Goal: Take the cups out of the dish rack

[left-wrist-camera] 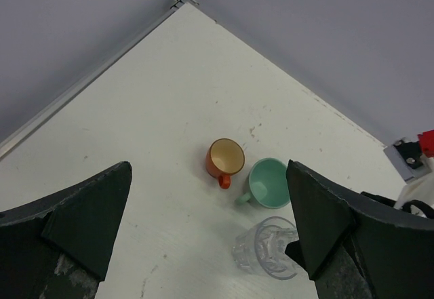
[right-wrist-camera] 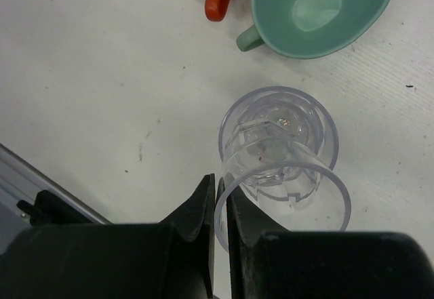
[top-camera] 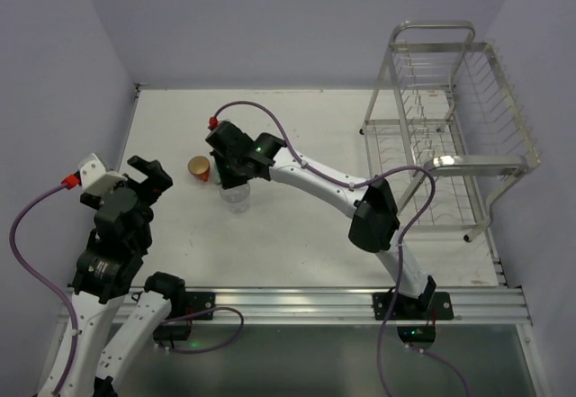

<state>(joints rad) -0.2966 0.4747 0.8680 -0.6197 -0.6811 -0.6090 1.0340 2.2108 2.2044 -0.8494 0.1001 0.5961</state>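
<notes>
**Item: glass tumbler** (right-wrist-camera: 281, 143). Clear, rigid and probably light. The smooth wall is likely slippery and would break if knocked.

**Location:** held above the table (top-camera: 297, 118), left of centre, well apart from the dish rack (top-camera: 450, 158) at the far right. It is just beside the mint-green mug (left-wrist-camera: 268, 182), with the orange-red mug (left-wrist-camera: 225, 158) farther left.

**Hold:** the right gripper (right-wrist-camera: 218, 197) is pinched on the rim wall, one finger inside and one outside. This grip suits a thin wall; light pressure is advised.

**Left gripper** (top-camera: 126, 185): fingers spread wide, holding nothing, at the near left.

Smaller mug (left-wrist-camera: 225, 158) left of larger mug (left-wrist-camera: 268, 182), tumbler (left-wrist-camera: 268, 248) just before them, rack (top-camera: 447, 160) well right
</notes>
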